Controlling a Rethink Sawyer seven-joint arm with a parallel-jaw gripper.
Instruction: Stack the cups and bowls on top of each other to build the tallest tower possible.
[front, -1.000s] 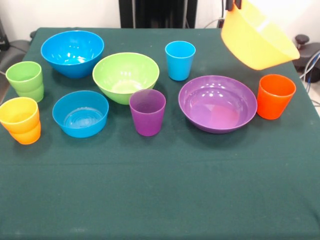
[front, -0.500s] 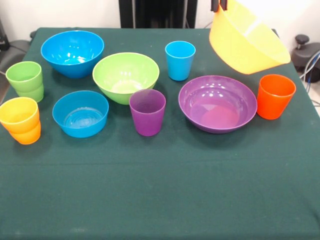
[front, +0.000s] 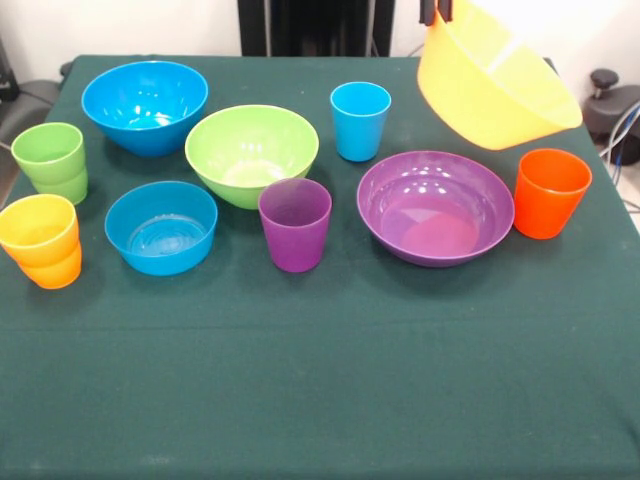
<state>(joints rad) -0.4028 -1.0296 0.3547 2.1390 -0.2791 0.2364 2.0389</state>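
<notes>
Tabletop (front: 320, 400) covered edge to edge by dark green cloth, near half bare. White wall behind; black upright column (front: 315, 25) at top centre; dark gear and cables at both side edges.

Yellow bowl (front: 495, 85) raised off the cloth at top right, tilted, above the far right rim of the purple bowl (front: 435, 207). Tool (front: 436, 10) visible only as a dark tip at the top edge, touching the yellow bowl's upper left rim; apparently gripping that rim, but jaw opening cannot be told.

Resting on the cloth, all upright:
- Big blue bowl (front: 145, 105), far left
- Lime bowl (front: 252, 153), centre, just right of the big blue bowl
- Small blue bowl (front: 161, 227), in front of both
- Purple cup (front: 295, 224), touching or just in front of the lime bowl
- Light blue cup (front: 360, 120), behind, between lime and purple bowls
- Orange cup (front: 551, 192), just right of the purple bowl
- Green cup (front: 50, 161), left edge
- Yellow cup (front: 40, 240), in front of the green

No tower assembled; bowls all separate
</notes>
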